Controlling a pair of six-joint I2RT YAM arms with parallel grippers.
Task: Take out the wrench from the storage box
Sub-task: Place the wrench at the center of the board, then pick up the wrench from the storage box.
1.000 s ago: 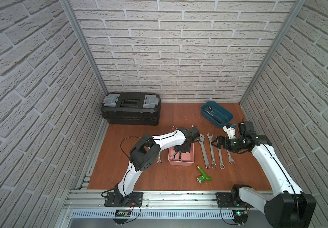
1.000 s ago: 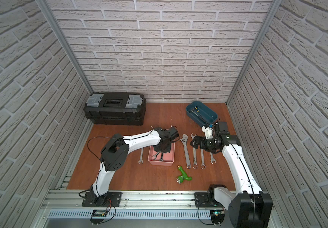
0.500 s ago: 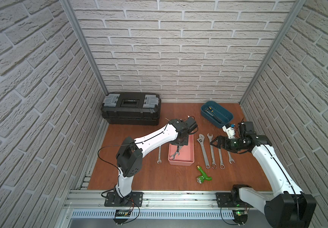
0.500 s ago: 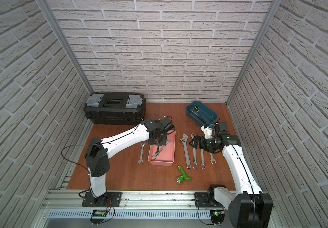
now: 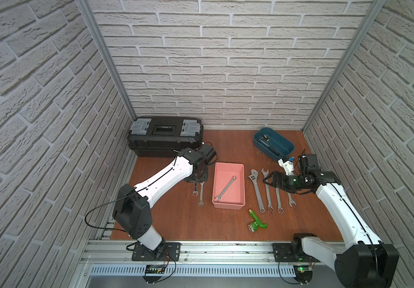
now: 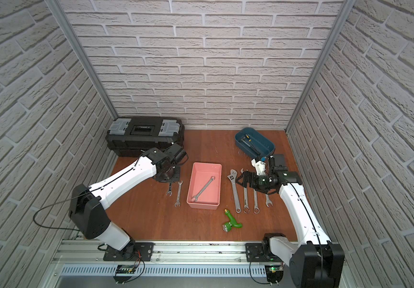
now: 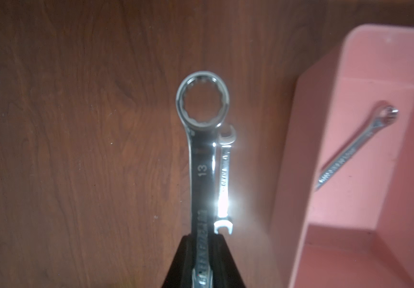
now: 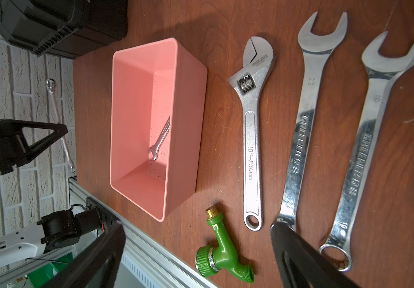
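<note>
**Wrench half home:** the robot's left claw [image 7: 203, 240] pinches the 13 wrench [image 7: 202, 159] by its shank, fingers pressed hard on the steel. The ring end points away, over bare worktop [image 7: 76, 149] just beside the pink storage box [image 7: 293, 162]. A slim wrench [image 7: 224, 179] lies on the wood right next to it. Whether the two touch can't be told thru the glare.

Step in hand, by the look of it: setting a wrench down outside the box. The job isn't done, tho. The boxed wrench [image 5: 225, 188] lies diagonally on the box floor, ring end toward the rear.

The nxt move prob. calls for lowering the 13 wrench flat w/o knocking its neighbour, then spreading the fingers. After that comes a reach over the rim for the boxed wrench. It lies flat on smooth plastic, so a pinch across mid-shank looks the best bet.

The right claw [image 5: 272, 180] hovers w/ fingers spread wide, holding nothing. It sits above the row of big wrenches [image 5: 267, 192] on the box's other side.

Views differ:
- **Left wrist cam:** only this one shows the pinch & the stamp; in both top views the arm's own wrist hides them.
- **Top views:** they alone give the whole layout, incl. the black toolbox [image 5: 166, 136], teal tray [image 5: 284, 143] & green tap [image 5: 257, 222].
- **Right wrist cam:** it catches just the open end of the boxed wrench [image 8: 159, 139], the near wall hiding the rest.
</note>
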